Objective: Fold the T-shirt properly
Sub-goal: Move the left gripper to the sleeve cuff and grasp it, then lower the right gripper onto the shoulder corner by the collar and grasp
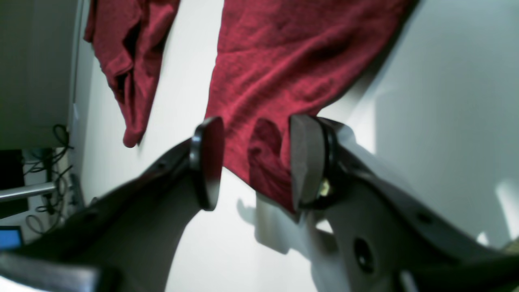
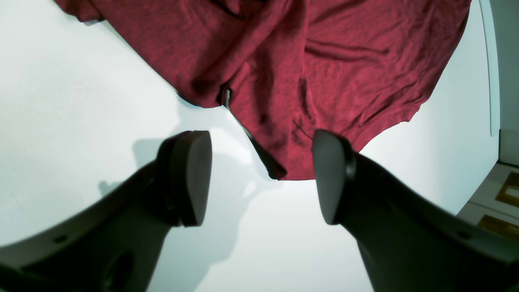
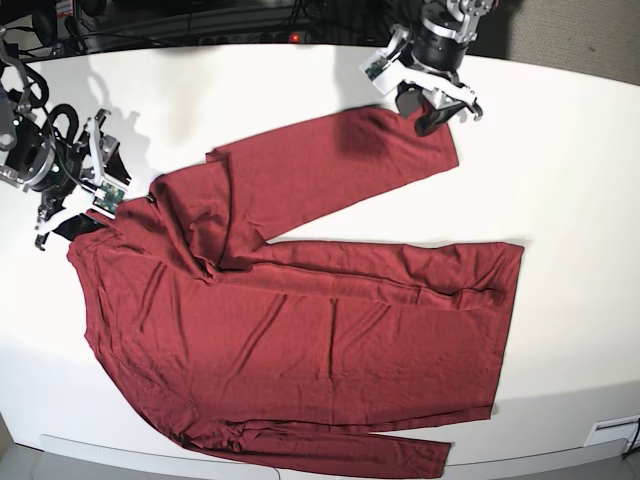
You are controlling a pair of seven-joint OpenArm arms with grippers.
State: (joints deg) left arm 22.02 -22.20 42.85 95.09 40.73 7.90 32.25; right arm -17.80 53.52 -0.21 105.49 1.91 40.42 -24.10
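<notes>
A: Maroon knit, thin and wrinkly — the T-shirt (image 3: 300,330) lies spread on the white bench (image 3: 570,180), body flat, one sleeve running up from the collar end toward the left tool (image 3: 437,108).

B: Step?

A: Looks like the first grasp of the fold. Left tool sits at that sleeve's cuff. Left wrist view: a cuff corner (image 1: 267,162) sits between the pads, jaws apart, one pad touching or nearly touching the cloth, no pinch yet. Half-wide, holding nothing that I can confirm.

B: Right one?

A: Right tool (image 3: 68,205) is at the shirt's shoulder edge, on the far side of the shirt from the left tool. Wrist view there: right tool (image 2: 263,178) wide, a cloth corner (image 2: 279,170) poking between the pads, not held.

B: Next move?

A: My guess: both close on their edges, then lift and carry sleeve and shoulder over the body. Thin fabric, so the pinch needs to catch the edge fully or it slips.

B: View differences?

A: Base shows the whole layout, plus the second sleeve along the shirt's lower edge; jaw gaps are too small to read there. Wrist views give the gaps and cloth contact only.
</notes>
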